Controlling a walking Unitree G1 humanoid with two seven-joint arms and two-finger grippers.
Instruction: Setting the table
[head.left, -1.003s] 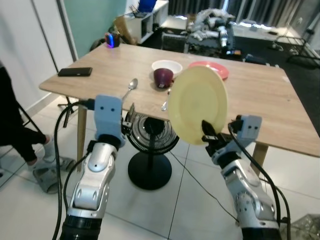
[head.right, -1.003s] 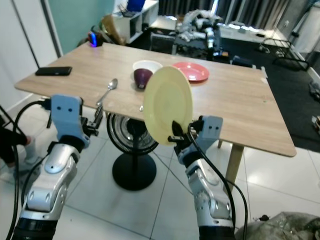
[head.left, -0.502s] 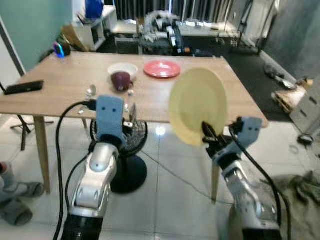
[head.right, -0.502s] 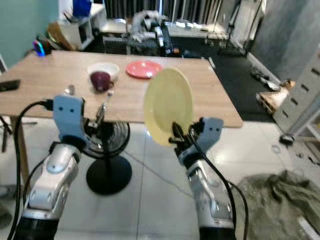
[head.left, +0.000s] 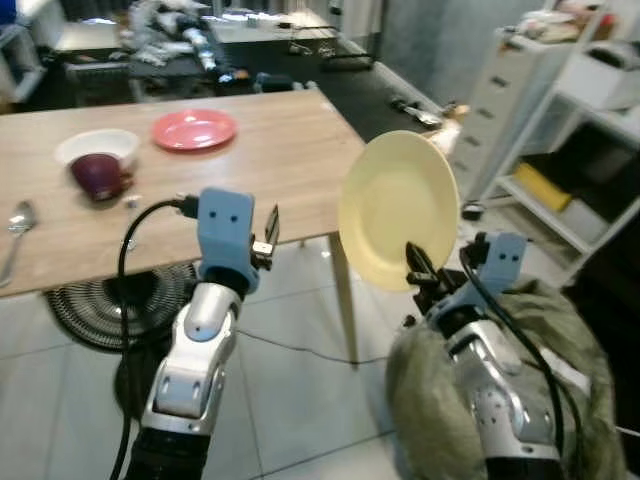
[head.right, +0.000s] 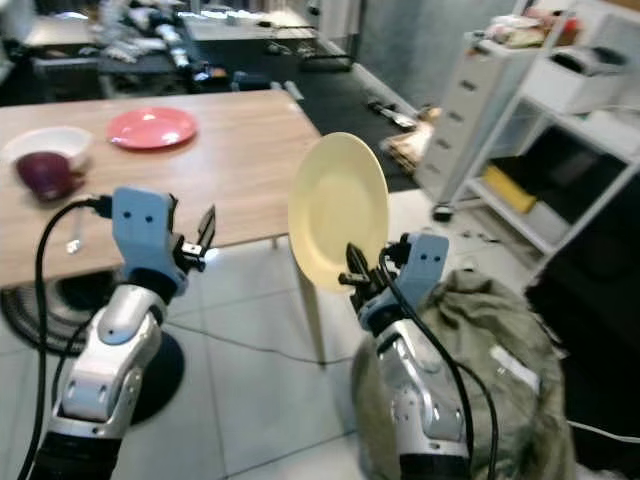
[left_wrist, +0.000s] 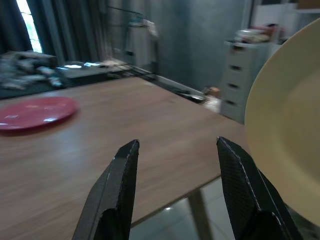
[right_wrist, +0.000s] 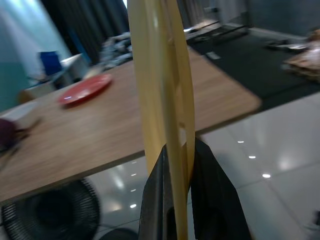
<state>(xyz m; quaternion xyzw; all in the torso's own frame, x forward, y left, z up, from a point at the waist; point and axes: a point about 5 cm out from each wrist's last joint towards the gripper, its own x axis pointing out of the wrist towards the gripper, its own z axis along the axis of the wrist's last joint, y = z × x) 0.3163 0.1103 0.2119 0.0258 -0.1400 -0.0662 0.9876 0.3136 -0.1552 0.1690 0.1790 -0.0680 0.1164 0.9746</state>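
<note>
My right gripper (head.left: 418, 272) is shut on the lower rim of a pale yellow plate (head.left: 398, 210), which stands on edge in front of me, off the table's right corner. In the right wrist view the yellow plate (right_wrist: 160, 75) is edge-on between the black fingers (right_wrist: 157, 200). My left gripper (head.left: 270, 228) is held up, open and empty, just before the wooden table (head.left: 270, 160); in the left wrist view its fingers (left_wrist: 117, 190) stand apart. On the table lie a red plate (head.left: 194, 128), a white bowl (head.left: 97, 146), a dark purple cup (head.left: 98, 176) and a spoon (head.left: 14, 226).
A black floor fan (head.left: 90, 305) stands under the table. A heap of olive-green cloth (head.left: 560, 370) lies on the tiled floor by my right arm. Grey drawers (head.left: 505, 110) and white shelves (head.left: 600, 130) stand at the right. Clutter sits beyond the table's far side.
The camera has swung to the right: the table has slid leftward in view, and the shelves and green cloth have come in. Both arms keep their pose, the plate still held.
</note>
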